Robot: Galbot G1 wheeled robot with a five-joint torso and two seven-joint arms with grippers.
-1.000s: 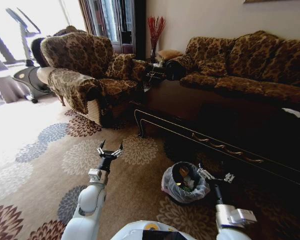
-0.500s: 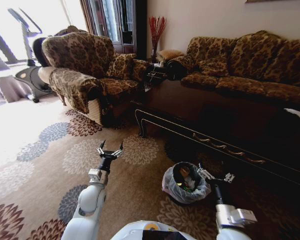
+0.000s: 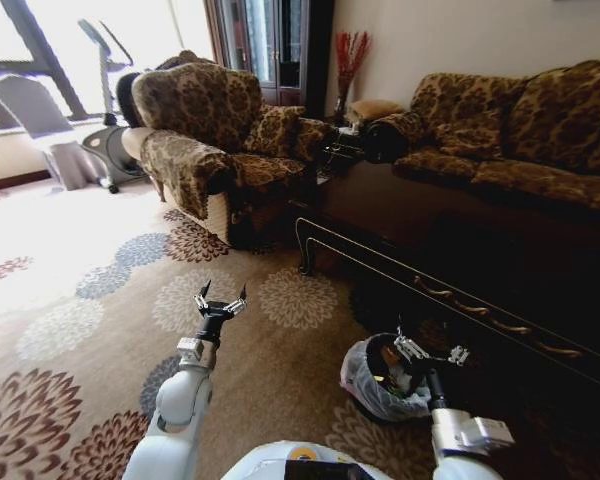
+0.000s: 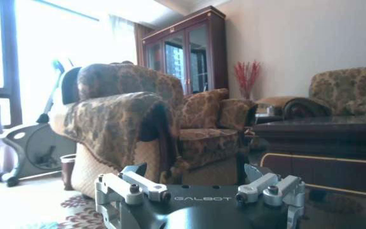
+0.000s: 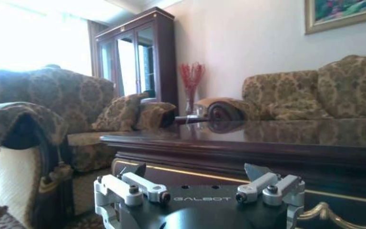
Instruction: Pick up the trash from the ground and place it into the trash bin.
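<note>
The trash bin (image 3: 364, 386), a small dark round bin with a grey-white liner bag, stands on the carpet beside the coffee table, at the lower right of the head view. Some yellowish bits lie inside it. No trash on the ground is in view. My right gripper (image 3: 427, 351) hangs open over the bin's right rim, holding nothing. My left gripper (image 3: 220, 300) is raised above the patterned carpet, well to the left of the bin, open and holding nothing. The left wrist view has the open left gripper (image 4: 194, 171) facing an armchair. In the right wrist view the open right gripper (image 5: 194, 171) faces the coffee table.
A long dark wooden coffee table (image 3: 450, 240) with a gold-trimmed edge runs along the right. A patterned armchair (image 3: 215, 140) stands ahead, a matching sofa (image 3: 510, 120) behind the table, an exercise machine (image 3: 95, 110) far left. Open carpet (image 3: 80, 300) spreads to the left.
The whole head view has shifted: the camera turned left, so the bin, table and armchair sit further right. Both arms hold the same pose, grippers still open.
</note>
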